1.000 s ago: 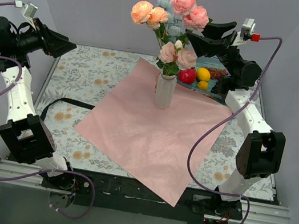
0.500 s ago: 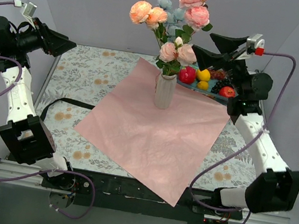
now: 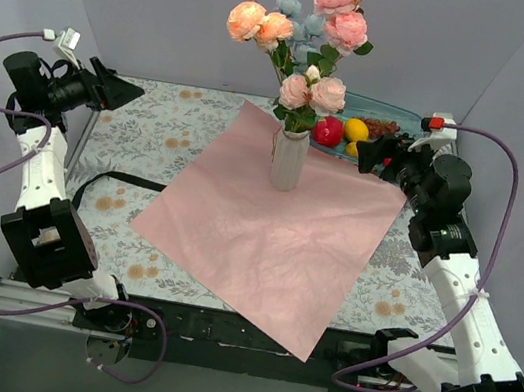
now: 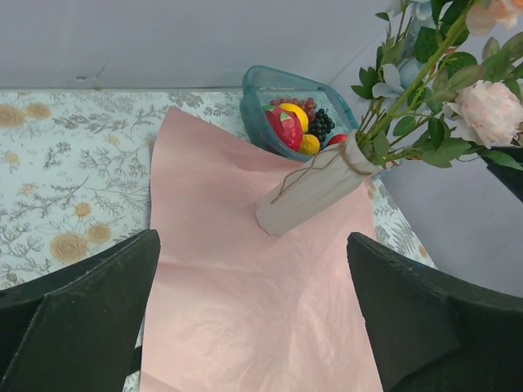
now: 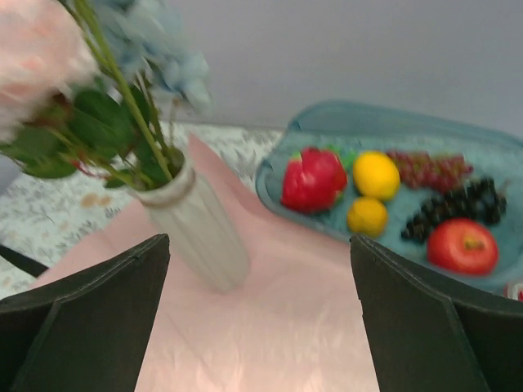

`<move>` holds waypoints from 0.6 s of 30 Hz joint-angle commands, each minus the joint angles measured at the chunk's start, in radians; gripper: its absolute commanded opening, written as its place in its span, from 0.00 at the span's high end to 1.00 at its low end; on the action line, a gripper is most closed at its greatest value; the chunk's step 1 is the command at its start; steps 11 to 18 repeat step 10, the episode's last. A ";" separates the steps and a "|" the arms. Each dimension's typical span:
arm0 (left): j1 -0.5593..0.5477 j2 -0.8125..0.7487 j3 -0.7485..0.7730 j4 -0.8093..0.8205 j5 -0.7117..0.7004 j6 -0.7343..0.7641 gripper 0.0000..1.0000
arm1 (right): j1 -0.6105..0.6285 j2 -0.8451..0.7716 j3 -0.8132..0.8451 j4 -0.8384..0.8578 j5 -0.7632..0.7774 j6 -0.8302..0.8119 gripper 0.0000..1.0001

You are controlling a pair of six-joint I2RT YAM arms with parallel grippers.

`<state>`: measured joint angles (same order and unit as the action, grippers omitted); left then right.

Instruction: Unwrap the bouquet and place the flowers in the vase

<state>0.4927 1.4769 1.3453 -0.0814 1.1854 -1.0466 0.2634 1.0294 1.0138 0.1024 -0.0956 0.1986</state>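
The flowers (image 3: 318,23), pink and peach roses with pale blue blooms, stand upright in the white ribbed vase (image 3: 289,160) at the table's middle back. The vase rests on the bouquet's pink wrapping paper (image 3: 274,244), which lies spread flat. My right gripper (image 3: 372,157) hovers open to the right of the vase, apart from it, holding nothing. Its wrist view shows the vase (image 5: 200,233), the flowers (image 5: 37,49) and the paper (image 5: 270,327) beyond the open gripper (image 5: 260,241). My left gripper (image 3: 123,88) is open at the far left. Its wrist view looks past the gripper (image 4: 252,241) at the vase (image 4: 310,196).
A teal fruit bowl (image 3: 404,112) with plastic fruit sits behind my right gripper, also seen as the bowl (image 4: 261,82) and the bowl (image 5: 392,114). A black ribbon (image 3: 123,179) lies on the flowered tablecloth (image 3: 152,126) left of the paper. Grey walls enclose the table.
My right gripper has opened wider and drawn back down and to the right. The left arm has shifted a little toward the table's middle.
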 commanded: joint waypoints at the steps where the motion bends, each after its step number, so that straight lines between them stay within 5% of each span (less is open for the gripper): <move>1: -0.017 -0.050 -0.029 -0.040 -0.055 0.037 0.02 | -0.001 -0.064 -0.014 -0.207 0.128 0.002 0.02; 18: -0.022 -0.084 -0.064 -0.066 -0.067 0.069 0.02 | 0.002 -0.063 0.023 -0.245 0.102 0.007 0.02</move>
